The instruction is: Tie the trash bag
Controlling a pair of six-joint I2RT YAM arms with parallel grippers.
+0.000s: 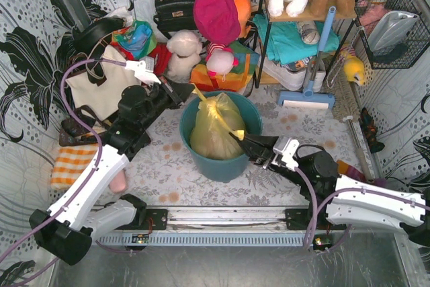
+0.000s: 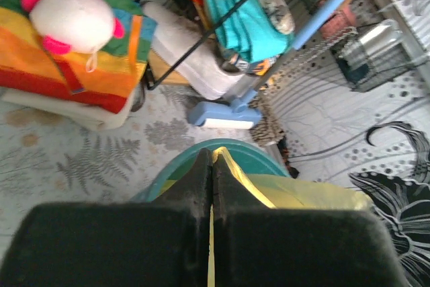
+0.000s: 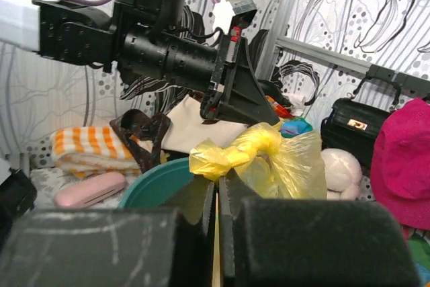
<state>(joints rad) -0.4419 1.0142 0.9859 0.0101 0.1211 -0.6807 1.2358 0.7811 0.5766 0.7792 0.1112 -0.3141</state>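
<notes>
Clamping shut on trash bag (image 1: 211,126): left end effector (image 1: 189,92), right end effector (image 1: 243,139).

Top view: high, behind arm bases (image 1: 148,218), looking down; bin (image 1: 225,162) mid-frame. Wrist views: close, low, from opposite sides of same bin and bag (image 1: 211,129).
</notes>
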